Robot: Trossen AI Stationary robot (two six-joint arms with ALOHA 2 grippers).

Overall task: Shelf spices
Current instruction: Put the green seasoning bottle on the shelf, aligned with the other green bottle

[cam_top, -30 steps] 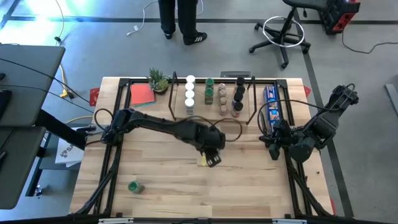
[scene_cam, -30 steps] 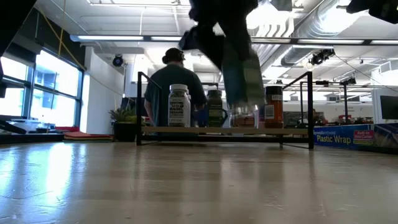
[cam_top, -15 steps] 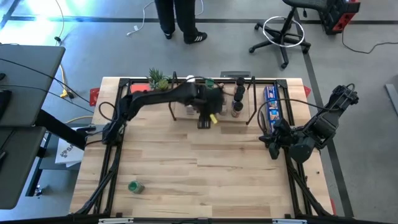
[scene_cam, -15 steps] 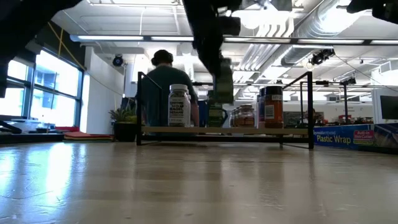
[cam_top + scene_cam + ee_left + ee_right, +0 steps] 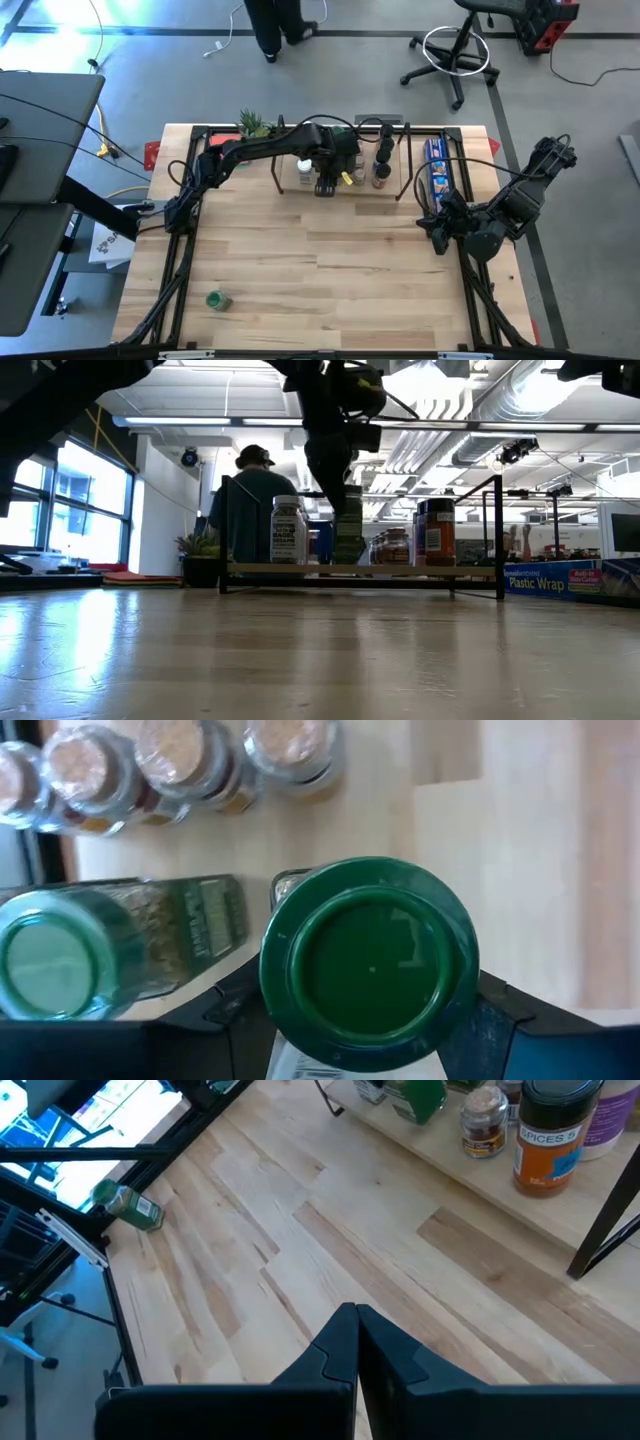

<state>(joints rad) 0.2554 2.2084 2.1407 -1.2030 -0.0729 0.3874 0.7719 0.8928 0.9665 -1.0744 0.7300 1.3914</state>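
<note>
My left gripper (image 5: 325,183) reaches over the shelf (image 5: 400,185), a low wood rack with black rails at the table's far edge, and is opening around a green-topped spice jar (image 5: 368,965). In the low view the jar (image 5: 349,530) is upright with its base at or just above the shelf board (image 5: 470,570); I cannot tell which. Other jars stand on the shelf: white-topped (image 5: 287,530), green-topped (image 5: 50,965), brown-topped (image 5: 175,750), dark-topped (image 5: 384,150). One green-topped jar (image 5: 218,299) stands upright near the table's near left corner. My right gripper (image 5: 357,1330) is shut and waits by the right edge. My left gripper is letting go of the green-topped jar just below its cap (image 5: 290,900), still between the two fingers (image 5: 235,1005), one on each side. The fingers come from above, pointing down. The jar is upright below the gripper, over the shelf beside another green-topped jar.
A long blue box (image 5: 436,170) lies right of the shelf, close to my right arm. A small potted plant (image 5: 252,125) and a red pad (image 5: 215,145) sit at the far left. A person (image 5: 250,500) stands beyond the table. Bare wood spans the table's middle (image 5: 320,260).
My left gripper carried the green-topped jar from the table's middle toward the far edge, over the shelf, then lowered it down among the jars there. It is now letting go of the jar. The person behind the table shifted to the left.
</note>
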